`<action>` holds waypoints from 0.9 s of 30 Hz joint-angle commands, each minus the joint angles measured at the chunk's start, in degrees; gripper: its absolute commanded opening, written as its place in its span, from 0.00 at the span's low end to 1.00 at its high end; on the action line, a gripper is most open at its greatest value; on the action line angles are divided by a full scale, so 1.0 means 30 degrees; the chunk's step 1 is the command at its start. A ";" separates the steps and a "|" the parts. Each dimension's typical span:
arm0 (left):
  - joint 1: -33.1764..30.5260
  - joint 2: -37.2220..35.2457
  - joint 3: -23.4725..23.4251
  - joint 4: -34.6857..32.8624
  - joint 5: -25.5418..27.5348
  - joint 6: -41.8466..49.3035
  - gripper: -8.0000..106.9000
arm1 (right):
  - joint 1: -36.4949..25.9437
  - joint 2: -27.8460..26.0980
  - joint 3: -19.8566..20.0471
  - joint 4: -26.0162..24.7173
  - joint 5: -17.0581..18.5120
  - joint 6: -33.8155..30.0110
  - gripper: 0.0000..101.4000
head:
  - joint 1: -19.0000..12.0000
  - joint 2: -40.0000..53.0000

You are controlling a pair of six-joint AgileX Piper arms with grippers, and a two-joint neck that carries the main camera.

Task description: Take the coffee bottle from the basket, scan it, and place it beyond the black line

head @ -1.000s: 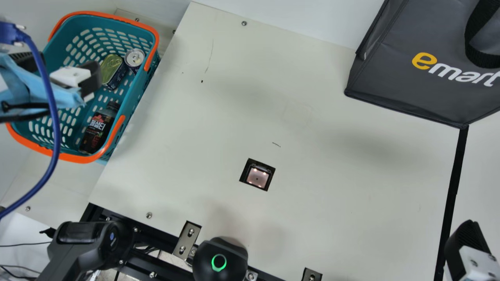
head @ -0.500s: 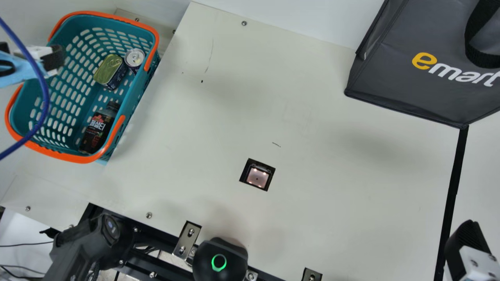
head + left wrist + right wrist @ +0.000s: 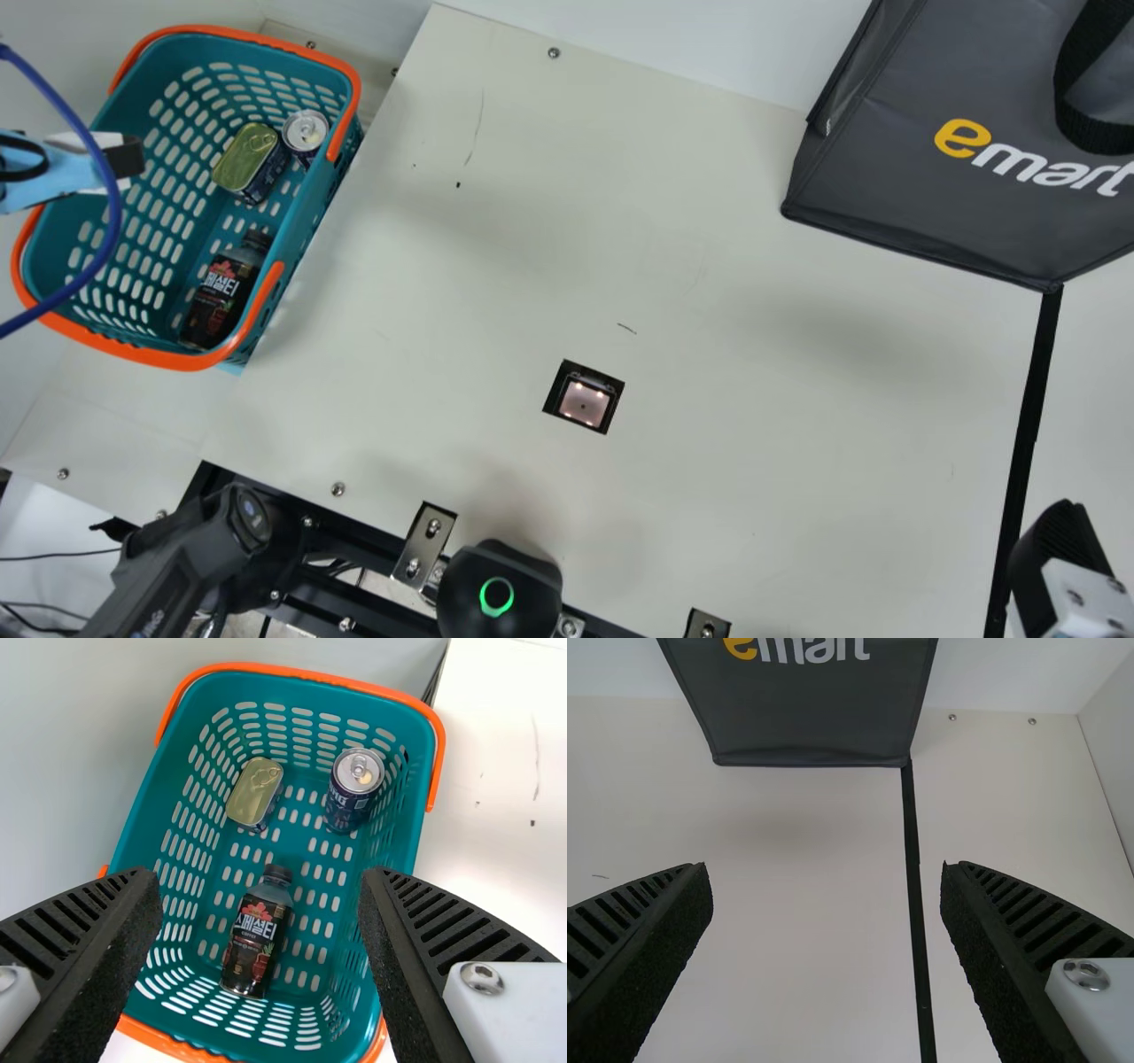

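Note:
In the main view my left gripper [image 3: 120,159] is over the left part of the teal basket [image 3: 190,350]. The dark coffee bottle [image 3: 221,292] lies on the basket floor near its front right side. In the left wrist view my left gripper [image 3: 261,881] stands wide open above the basket [image 3: 133,837], with the bottle [image 3: 257,935] below, untouched. At the main view's lower right is my right gripper [image 3: 1059,567], by the black line [image 3: 1028,416]. The right wrist view has my right gripper [image 3: 827,873] open and empty, the black line [image 3: 914,877] beneath it.
A flat tin [image 3: 251,162] and a can [image 3: 305,131] share the basket. A lit scanner window [image 3: 584,402] is set in the table [image 3: 753,425]. A dark grey bag [image 3: 939,204] stands at the back right. A black device with a green ring [image 3: 496,596] sits at the front edge.
My left gripper has drawn back leftward in the main view, uncovering more of the basket, then dipped slightly toward the front. The right gripper and the items have kept still.

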 commanded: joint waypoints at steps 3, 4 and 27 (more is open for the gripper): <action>-0.0673 0.0682 0.0025 0.0525 -0.0446 -0.0346 0.85 | 0.0000 0.0000 0.0000 0.0000 0.0000 0.0000 0.90 | -0.0524 0.0076; -0.0810 0.0903 0.0015 0.0623 -0.0557 -0.0387 0.85 | 0.0000 0.0000 0.0000 0.0000 0.0000 0.0000 0.90 | -0.0524 0.0076; -0.1381 0.7241 -0.1514 0.0046 -0.1956 0.3180 0.85 | 0.0000 0.0000 0.0000 0.0000 0.0000 0.0000 0.90 | -0.0524 0.0076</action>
